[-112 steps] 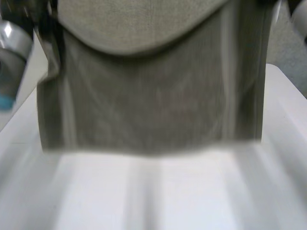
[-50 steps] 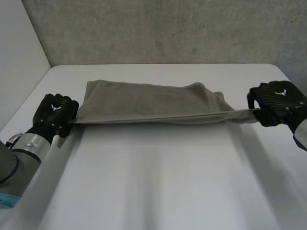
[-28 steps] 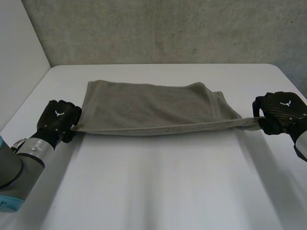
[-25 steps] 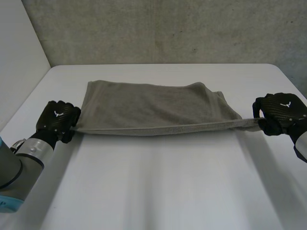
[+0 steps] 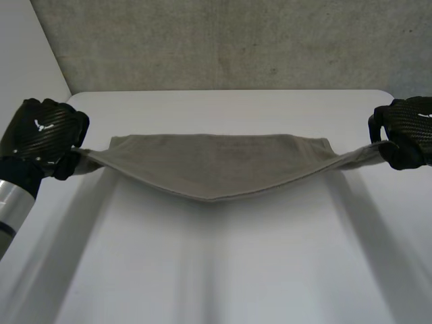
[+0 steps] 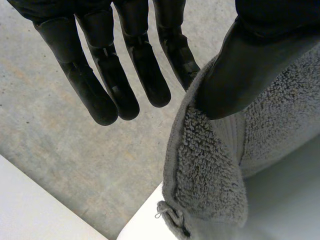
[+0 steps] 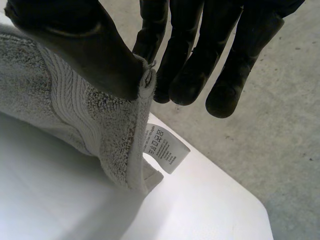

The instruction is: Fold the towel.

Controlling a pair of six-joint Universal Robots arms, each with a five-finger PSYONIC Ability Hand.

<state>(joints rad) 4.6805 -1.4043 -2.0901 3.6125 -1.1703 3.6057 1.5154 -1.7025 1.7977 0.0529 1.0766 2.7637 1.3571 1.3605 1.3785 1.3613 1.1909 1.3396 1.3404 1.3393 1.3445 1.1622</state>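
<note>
Hands have come down since 0.5 s ago; towel point(image 5: 216, 165) now hangs betw. them, sagging toward table point(image 5: 223, 270). L hand point(image 5: 42, 135) & R hand point(image 5: 405, 128) each thumb-pinch a corner. No fold set yet, I'd say.

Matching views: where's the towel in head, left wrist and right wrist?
Head view: towel strung between left hand and right hand, sagging in the middle over the white table.
Left wrist view: a towel corner pinched under the left hand's thumb, beside its fingertips.
Right wrist view: a towel corner pinched under the right hand's thumb, label hanging from it.
Shared landmark: the white table beneath the towel.
</note>
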